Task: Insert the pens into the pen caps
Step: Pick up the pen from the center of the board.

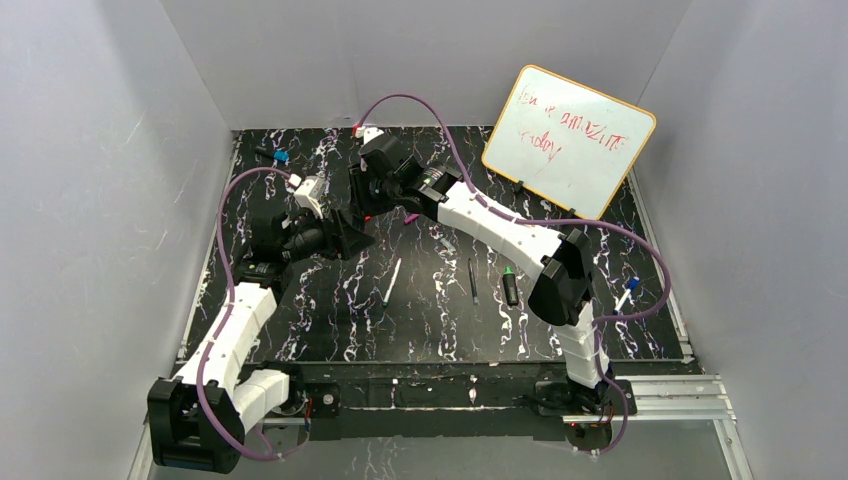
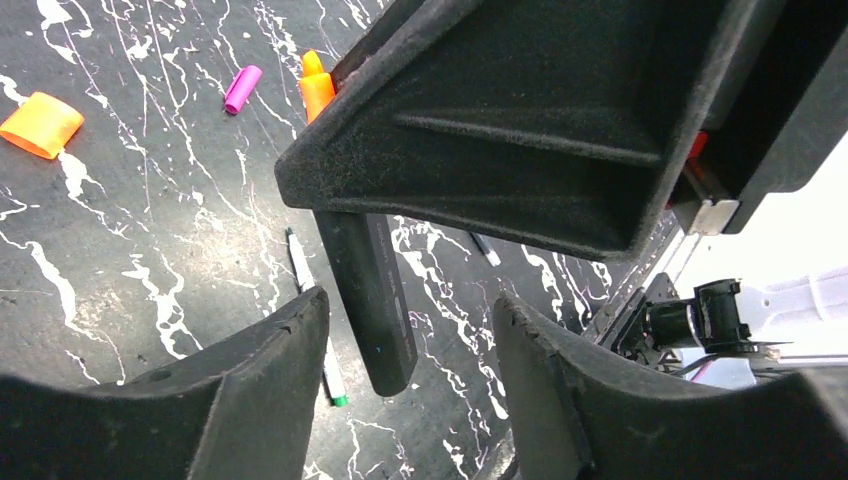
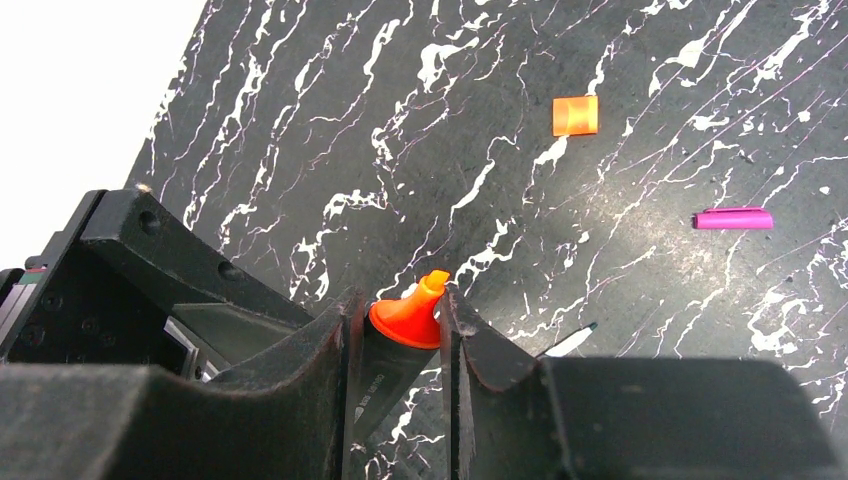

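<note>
My right gripper (image 3: pixel 402 305) is shut on a thick black marker with an orange tip (image 3: pixel 412 312), holding it above the table. In the left wrist view the marker's body (image 2: pixel 370 300) hangs between the spread fingers (image 2: pixel 250 390) of my left gripper (image 2: pixel 405 360), which is open and not touching it. Both grippers meet at the table's back left, the right (image 1: pixel 365 198) and the left (image 1: pixel 348 236). An orange cap (image 3: pixel 575 115) and a purple cap (image 3: pixel 735 218) lie on the table. A white pen (image 1: pixel 392 280), a dark pen (image 1: pixel 472 280) and a green-tipped marker (image 1: pixel 510 287) lie mid-table.
A whiteboard (image 1: pixel 568 138) with red writing leans at the back right. A blue cap (image 1: pixel 280 157) lies at the back left corner. A small white and blue item (image 1: pixel 627 294) lies near the right edge. Grey walls enclose the black marbled table (image 1: pixel 330 320).
</note>
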Action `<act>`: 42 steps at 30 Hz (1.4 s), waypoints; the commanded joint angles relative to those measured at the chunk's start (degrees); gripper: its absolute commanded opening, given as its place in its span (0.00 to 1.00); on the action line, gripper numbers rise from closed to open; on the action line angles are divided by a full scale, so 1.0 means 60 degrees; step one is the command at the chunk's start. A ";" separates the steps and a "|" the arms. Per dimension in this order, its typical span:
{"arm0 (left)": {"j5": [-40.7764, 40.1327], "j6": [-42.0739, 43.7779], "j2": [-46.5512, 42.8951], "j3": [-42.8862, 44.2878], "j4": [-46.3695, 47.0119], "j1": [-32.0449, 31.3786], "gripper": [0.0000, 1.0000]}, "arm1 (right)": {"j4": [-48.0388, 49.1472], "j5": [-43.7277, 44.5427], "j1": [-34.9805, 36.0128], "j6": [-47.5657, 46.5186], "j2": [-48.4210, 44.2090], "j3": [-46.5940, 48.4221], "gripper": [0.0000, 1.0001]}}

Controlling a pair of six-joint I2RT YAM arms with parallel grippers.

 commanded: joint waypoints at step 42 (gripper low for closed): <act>-0.2161 0.0428 0.0052 -0.0248 -0.1100 -0.0030 0.00 | 0.0518 0.0387 -0.0614 -0.0605 -0.0398 0.0851 0.72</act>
